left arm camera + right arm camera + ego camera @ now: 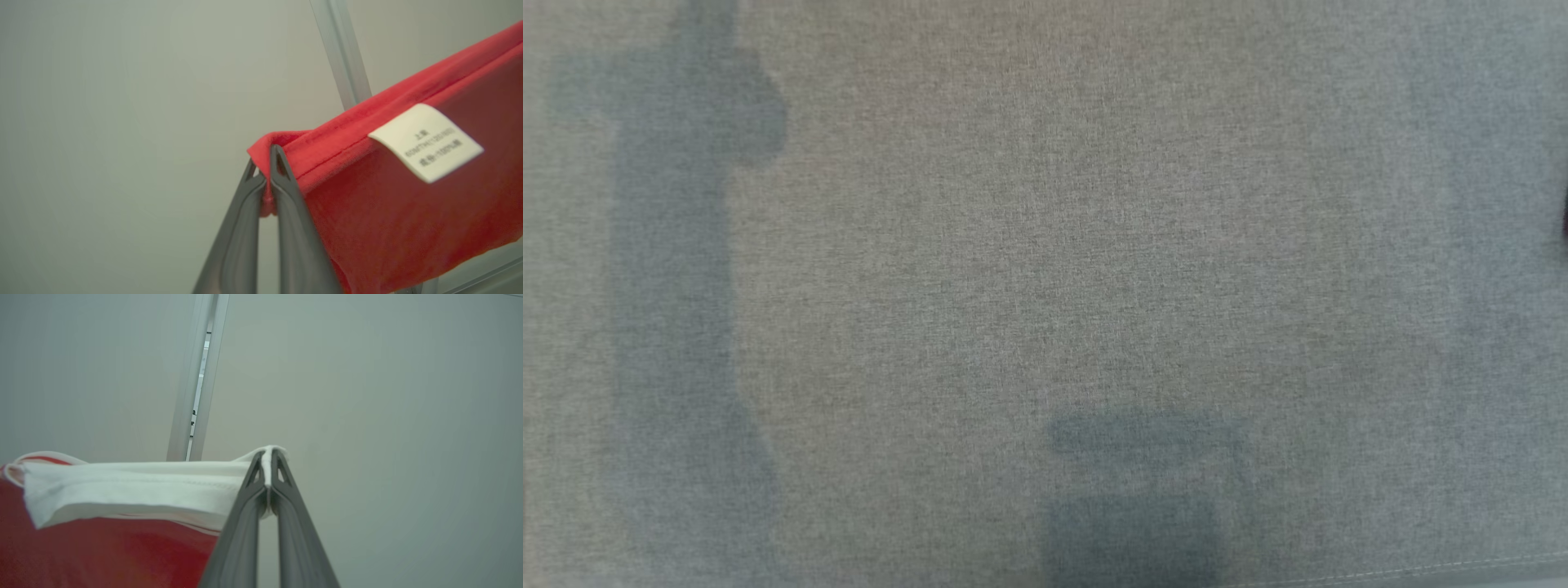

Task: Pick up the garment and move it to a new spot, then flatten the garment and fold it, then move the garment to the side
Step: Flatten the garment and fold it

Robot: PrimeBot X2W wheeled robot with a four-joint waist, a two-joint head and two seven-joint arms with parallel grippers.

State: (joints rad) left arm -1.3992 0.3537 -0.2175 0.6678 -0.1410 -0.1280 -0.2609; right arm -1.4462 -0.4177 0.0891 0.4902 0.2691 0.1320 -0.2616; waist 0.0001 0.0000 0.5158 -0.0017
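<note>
Left hand (264, 157) pinching garment (408, 228) edge, right hand (268, 453) likewise

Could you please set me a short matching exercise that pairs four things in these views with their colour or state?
Things:
1. left gripper
2. right gripper
3. label
4. work surface

States:
a. grey weave crossed by shadows
b. shut on the white edge of the garment
c. cream with dark print
d. shut on the red hem of the garment

Pairs: 1-d, 2-b, 3-c, 4-a.
</note>
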